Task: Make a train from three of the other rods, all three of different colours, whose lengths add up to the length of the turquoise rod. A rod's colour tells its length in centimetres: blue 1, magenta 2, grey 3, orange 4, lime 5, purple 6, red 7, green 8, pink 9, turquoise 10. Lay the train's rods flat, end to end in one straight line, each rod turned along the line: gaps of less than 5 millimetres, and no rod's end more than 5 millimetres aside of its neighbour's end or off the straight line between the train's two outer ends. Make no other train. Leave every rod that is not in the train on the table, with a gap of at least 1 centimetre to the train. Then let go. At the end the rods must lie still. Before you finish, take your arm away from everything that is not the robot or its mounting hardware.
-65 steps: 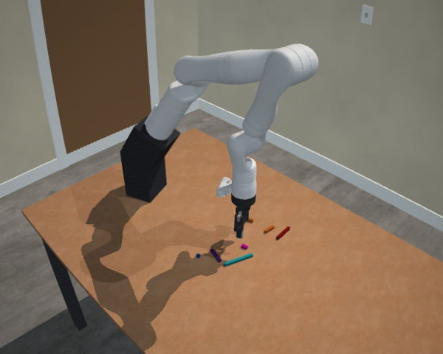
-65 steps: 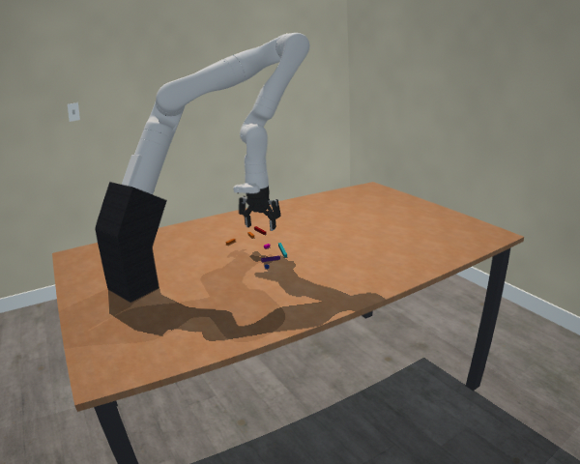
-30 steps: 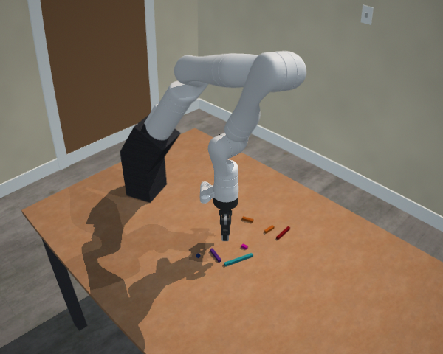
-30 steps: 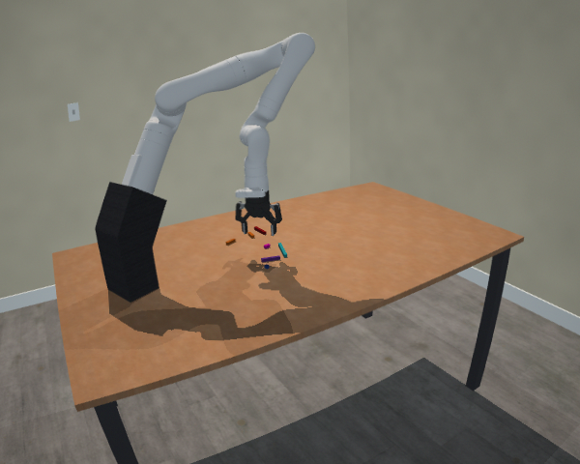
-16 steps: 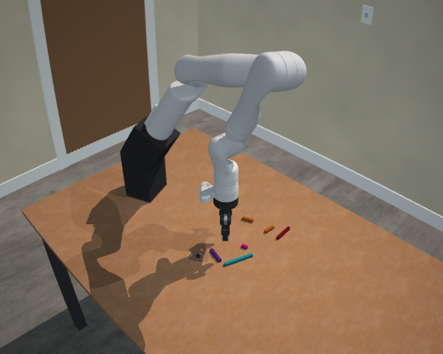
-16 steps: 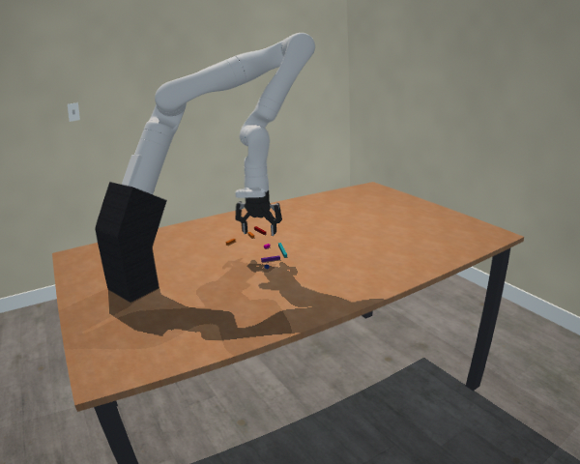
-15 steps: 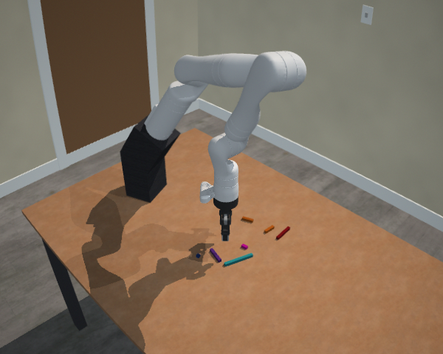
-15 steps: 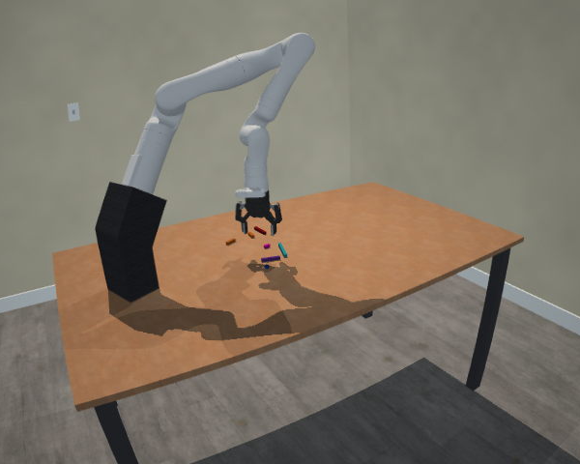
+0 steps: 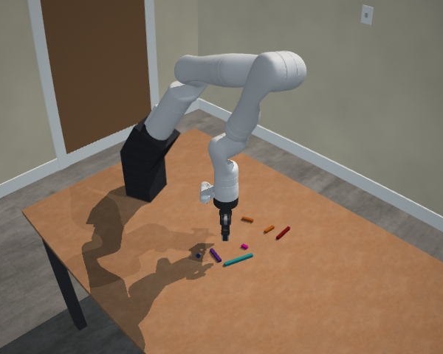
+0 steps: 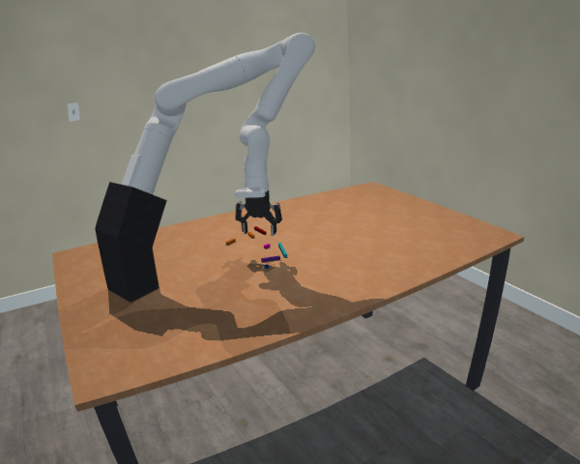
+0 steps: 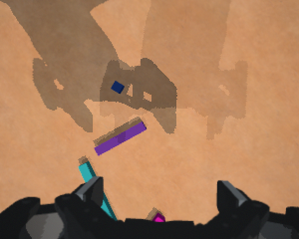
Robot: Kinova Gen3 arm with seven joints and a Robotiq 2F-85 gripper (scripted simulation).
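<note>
My gripper (image 9: 224,239) (image 10: 258,231) (image 11: 158,190) is open and empty, above the table. A turquoise rod (image 9: 238,259) (image 10: 282,249) (image 11: 86,171) lies flat; the left finger partly covers it in the wrist view. A purple rod (image 9: 215,255) (image 10: 270,259) (image 11: 121,138) lies near its end, at an angle to it. A small blue rod (image 9: 198,255) (image 10: 266,266) (image 11: 118,87) lies in shadow beyond the purple one. A magenta rod (image 9: 244,246) (image 10: 266,246) (image 11: 159,218) shows partly in the wrist view. Two orange rods, one (image 9: 247,219) (image 10: 230,242) and another (image 9: 269,228) (image 10: 250,234), and a red rod (image 9: 283,232) (image 10: 259,230) lie apart.
All rods lie separately on the brown table (image 9: 328,285) (image 10: 380,240). The arm's black base (image 9: 143,171) (image 10: 128,245) stands at one end of the table. Shadows of the arm and gripper fall across the table around the blue rod.
</note>
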